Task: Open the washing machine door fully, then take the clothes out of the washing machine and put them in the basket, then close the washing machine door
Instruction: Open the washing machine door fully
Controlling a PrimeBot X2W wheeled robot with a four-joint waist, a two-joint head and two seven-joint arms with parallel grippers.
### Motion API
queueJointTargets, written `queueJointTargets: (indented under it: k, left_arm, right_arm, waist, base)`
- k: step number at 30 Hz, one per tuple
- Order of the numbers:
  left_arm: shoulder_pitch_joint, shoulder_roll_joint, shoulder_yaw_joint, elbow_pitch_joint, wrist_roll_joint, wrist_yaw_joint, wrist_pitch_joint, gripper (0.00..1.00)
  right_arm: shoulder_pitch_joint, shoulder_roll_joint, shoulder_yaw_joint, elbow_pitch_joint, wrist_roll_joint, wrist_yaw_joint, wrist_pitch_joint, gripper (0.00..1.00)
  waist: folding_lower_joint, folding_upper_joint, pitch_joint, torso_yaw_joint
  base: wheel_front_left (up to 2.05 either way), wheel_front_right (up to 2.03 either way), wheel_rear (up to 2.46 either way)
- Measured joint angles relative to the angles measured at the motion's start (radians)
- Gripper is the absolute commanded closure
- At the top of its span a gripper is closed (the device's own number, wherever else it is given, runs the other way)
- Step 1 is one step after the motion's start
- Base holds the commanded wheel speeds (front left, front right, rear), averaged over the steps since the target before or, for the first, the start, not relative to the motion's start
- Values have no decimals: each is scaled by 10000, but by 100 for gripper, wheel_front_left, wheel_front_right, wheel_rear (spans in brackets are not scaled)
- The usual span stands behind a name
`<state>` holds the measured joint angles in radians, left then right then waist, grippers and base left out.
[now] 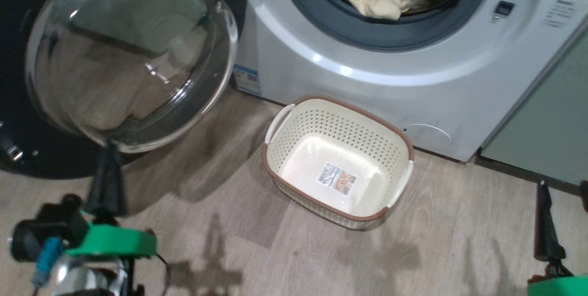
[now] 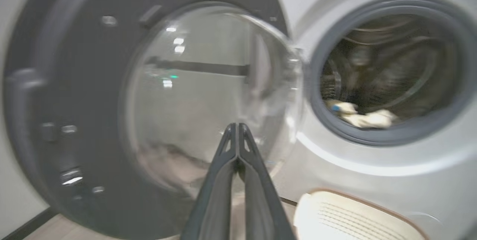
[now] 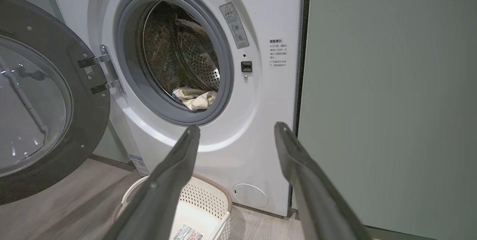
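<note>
Closest to me, my left claw [image 1: 109,150] sits at the lower left with its two dark fingers pressed together and nothing between them. From its wrist camera the tips point at the lower part of the door's glass; I cannot tell whether they touch it. My right claw [image 3: 236,128] hangs at the lower right, fingers spread wide and holding nothing, above the wooden floor [image 1: 275,250].

Between the two claws, a little farther out, the basket [image 1: 321,121] stands on the floor just in front of the washing machine [image 1: 367,80]. Only a printed label lies on its bottom.

To the left, the washing machine door [image 1: 133,57] is swung wide on its hinge, its clear glass bowl bulging toward me inside the black rim.

Beyond the basket, the machine's round opening shows its grey rubber ring. The clothes [image 1: 376,4] lie inside the drum, heaped low at the front lip: pale yellow fabric with a small blue bit showing.

A pale green cabinet [image 1: 542,130] stands right beside the machine on its right.
</note>
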<state>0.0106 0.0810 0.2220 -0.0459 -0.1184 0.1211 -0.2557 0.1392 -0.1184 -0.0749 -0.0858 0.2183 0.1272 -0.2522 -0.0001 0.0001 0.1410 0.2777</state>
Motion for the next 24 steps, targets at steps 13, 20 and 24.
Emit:
queueJointTargets:
  k: [13, 20, 24]
  left_arm:
    - [754, -205, -1837, -922, 203, -316, 282, 14]
    - [851, -213, -1965, -840, 203, -299, 464, 0]
    - [849, -205, -2013, -784, 203, -290, 675, 0]
  right_arm:
    - [236, 228, 420, -73, -86, 0, 0, 0]
    - [223, 244, 660, -67, -161, 0, 0, 0]
    - [221, 244, 817, -33, -163, 0, 0, 0]
  waist:
    - [0, 0, -427, -1454]
    - [1, 0, -470, -2313]
    - [1, 0, -447, -2768]
  base:
    - [0, 0, 0]
    - [0, 0, 0]
    - [0, 0, 0]
